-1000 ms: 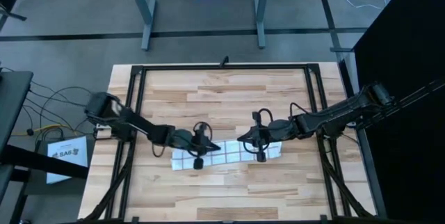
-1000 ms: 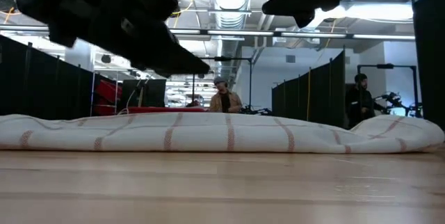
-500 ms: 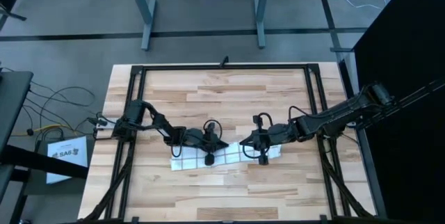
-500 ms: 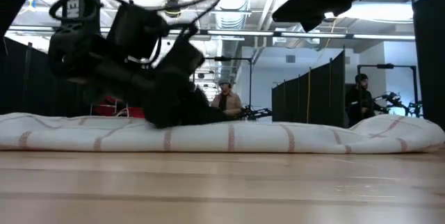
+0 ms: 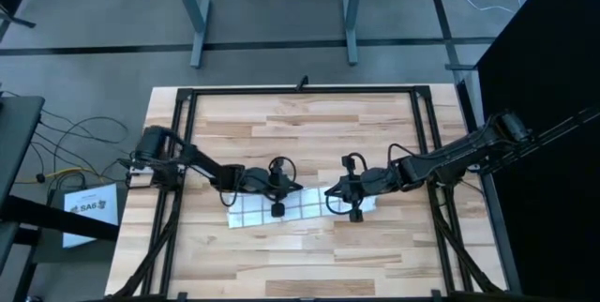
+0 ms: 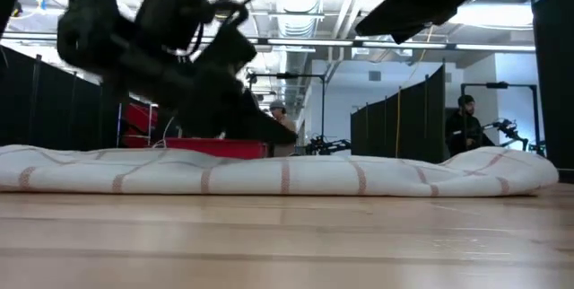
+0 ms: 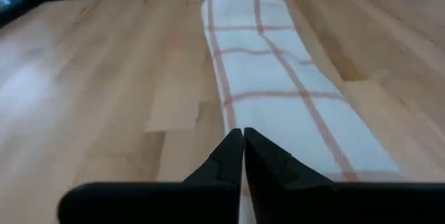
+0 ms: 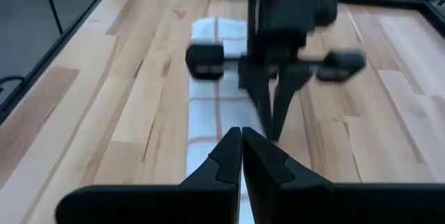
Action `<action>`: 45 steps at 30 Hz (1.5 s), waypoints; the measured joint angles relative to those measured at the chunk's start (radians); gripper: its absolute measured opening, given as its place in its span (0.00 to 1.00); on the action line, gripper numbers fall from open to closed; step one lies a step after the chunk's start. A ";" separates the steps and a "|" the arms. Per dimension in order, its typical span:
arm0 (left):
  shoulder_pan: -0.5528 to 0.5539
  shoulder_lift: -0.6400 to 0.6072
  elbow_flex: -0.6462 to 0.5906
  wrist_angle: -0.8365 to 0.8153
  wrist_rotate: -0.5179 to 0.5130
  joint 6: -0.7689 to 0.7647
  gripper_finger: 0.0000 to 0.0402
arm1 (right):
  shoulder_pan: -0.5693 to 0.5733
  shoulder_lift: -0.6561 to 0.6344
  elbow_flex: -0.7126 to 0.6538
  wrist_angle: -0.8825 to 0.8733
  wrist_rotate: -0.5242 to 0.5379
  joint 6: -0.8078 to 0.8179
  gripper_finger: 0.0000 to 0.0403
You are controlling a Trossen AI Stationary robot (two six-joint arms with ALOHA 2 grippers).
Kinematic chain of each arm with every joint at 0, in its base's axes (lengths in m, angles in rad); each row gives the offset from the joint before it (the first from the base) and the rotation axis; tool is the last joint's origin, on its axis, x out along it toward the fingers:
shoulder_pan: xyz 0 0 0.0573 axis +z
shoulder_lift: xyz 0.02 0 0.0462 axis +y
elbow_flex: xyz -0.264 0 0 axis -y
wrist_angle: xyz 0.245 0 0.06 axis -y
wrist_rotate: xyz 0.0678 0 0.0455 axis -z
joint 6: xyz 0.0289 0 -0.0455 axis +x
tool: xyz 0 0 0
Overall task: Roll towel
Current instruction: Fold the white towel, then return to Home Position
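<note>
Wooden tabletop (image 5: pixel 300 143) carries the towel (image 5: pixel 281 210) as a long folded strip; left gripper (image 5: pixel 281 196) and right gripper (image 5: pixel 339 199), fingers clenched empty, must press and roll it.

"SA6" on floor paper sheet (image 5: pixel 91 210)

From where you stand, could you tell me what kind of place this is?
Probably a robotics lab or open workshop hall. Black partition screens divide the floor, bare ducts run overhead, and a person stands at another station. Here, two arms work a towel on a framed wooden table.
</note>
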 joint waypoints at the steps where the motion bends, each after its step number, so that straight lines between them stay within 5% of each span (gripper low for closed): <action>1: -0.013 -0.036 0.000 -0.030 -0.004 -0.003 0.00 | 0.000 0.000 0.000 -0.002 0.000 0.000 0.00; 5: -0.112 -0.105 0.003 -0.171 -0.023 -0.062 0.00 | 0.000 0.000 0.000 -0.017 0.000 0.000 0.00; 11: -0.268 -0.091 -0.046 -0.308 -0.267 -0.202 0.00 | 0.007 0.000 0.000 -0.032 0.001 -0.001 0.00; 23: -0.271 -0.092 -0.321 0.000 -0.324 -0.364 0.00 | 0.005 0.000 0.000 -0.030 0.001 -0.001 0.00; 30: -0.258 -0.094 -0.364 0.037 -0.329 -0.378 0.00 | 0.003 0.000 0.000 -0.029 0.001 -0.001 0.00; 36: -0.258 -0.147 -0.337 0.185 -0.326 -0.224 0.00 | 0.003 0.000 0.000 -0.029 0.001 -0.005 0.00; 42: -0.279 -0.265 -0.199 -0.094 -0.283 -0.196 0.00 | 0.011 -0.004 0.000 -0.013 0.002 -0.003 0.00; 45: -0.313 -0.338 -0.072 -0.406 -0.273 -0.187 0.00 | 0.023 -0.013 0.001 -0.017 0.014 0.014 0.00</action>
